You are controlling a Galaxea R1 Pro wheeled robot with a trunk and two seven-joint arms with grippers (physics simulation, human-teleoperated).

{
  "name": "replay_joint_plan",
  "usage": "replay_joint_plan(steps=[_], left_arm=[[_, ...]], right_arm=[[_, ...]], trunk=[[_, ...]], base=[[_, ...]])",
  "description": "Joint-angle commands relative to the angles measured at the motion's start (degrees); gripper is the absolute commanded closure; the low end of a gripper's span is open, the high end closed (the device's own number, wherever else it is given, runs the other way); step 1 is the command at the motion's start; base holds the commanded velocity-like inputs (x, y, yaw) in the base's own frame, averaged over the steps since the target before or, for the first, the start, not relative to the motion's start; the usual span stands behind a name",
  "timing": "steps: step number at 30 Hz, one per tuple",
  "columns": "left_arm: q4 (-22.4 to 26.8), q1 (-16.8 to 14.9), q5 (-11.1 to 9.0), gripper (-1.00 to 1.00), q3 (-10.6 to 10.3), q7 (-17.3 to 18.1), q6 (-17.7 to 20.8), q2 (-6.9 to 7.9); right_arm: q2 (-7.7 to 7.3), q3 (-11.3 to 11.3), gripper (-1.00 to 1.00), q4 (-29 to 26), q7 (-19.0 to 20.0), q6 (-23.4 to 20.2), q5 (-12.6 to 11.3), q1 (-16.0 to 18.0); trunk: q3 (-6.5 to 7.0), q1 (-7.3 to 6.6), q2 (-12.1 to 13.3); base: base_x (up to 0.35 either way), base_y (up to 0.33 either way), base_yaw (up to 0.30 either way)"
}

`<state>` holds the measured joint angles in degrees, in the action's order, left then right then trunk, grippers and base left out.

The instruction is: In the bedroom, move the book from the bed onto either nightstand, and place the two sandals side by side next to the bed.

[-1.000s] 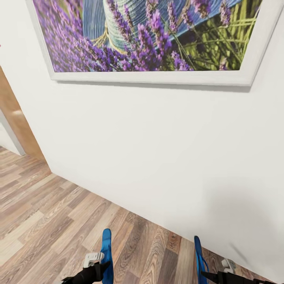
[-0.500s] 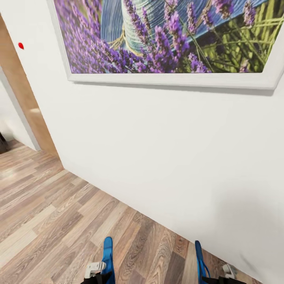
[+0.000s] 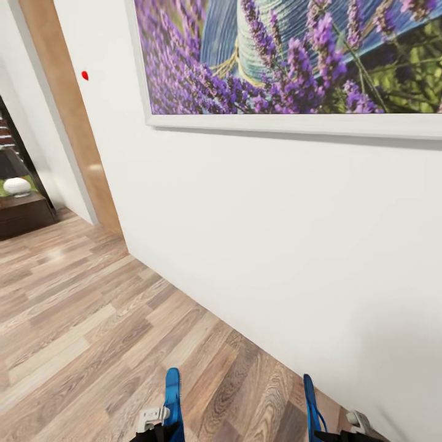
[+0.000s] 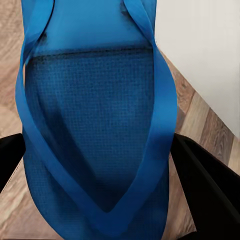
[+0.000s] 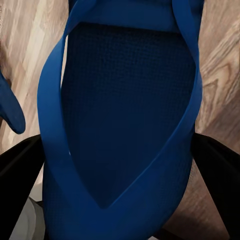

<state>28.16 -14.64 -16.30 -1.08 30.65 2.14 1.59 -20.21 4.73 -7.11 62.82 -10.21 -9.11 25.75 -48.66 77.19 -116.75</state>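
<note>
I carry two bright-blue sandals, one in each hand. At the head view's lower edge the left sandal (image 3: pixel 174 399) stands on its edge in my left gripper (image 3: pixel 156 430), and the right sandal (image 3: pixel 310 405) stands the same way in my right gripper (image 3: pixel 344 434). The left wrist view has the left sandal (image 4: pixel 95 125) with its straps between black fingers (image 4: pixel 210 185). The right wrist view has the right sandal (image 5: pixel 125 115) held between black fingers (image 5: pixel 220 170). The book, the bed and the nightstand are out of view.
A white wall (image 3: pixel 276 245) with a framed lavender picture (image 3: pixel 294 61) stands close ahead and to the right. At far left are a wooden door frame (image 3: pixel 73 123) and a dark low cabinet (image 3: pixel 21 215) with a white object on it. Wood-plank floor (image 3: pixel 80 319) opens leftward.
The camera has turned left, so the wall and picture slide right and the door frame and dark cabinet come into view. Both sandals stay held as before.
</note>
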Motion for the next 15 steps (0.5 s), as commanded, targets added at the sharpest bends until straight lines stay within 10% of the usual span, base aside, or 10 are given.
replay_joint_plan(steps=[1, 15], left_arm=[[-0.03, -0.04, -0.46, 1.00, -0.03, 0.17, 0.20, 0.01], [-0.20, -0.04, -0.32, 1.00, -0.17, 0.03, -0.02, -0.13]], right_arm=[[0.00, 0.46, 1.00, -0.02, 0.22, -0.60, 0.05, 0.00], [0.00, 0.49, 1.00, -0.01, 0.21, -0.60, 0.05, 0.00]], trunk=[[-0.05, -0.01, -0.02], [-0.05, -0.01, -0.02]], base=[[0.000, 0.000, 0.284], [0.000, 0.000, 0.284]])
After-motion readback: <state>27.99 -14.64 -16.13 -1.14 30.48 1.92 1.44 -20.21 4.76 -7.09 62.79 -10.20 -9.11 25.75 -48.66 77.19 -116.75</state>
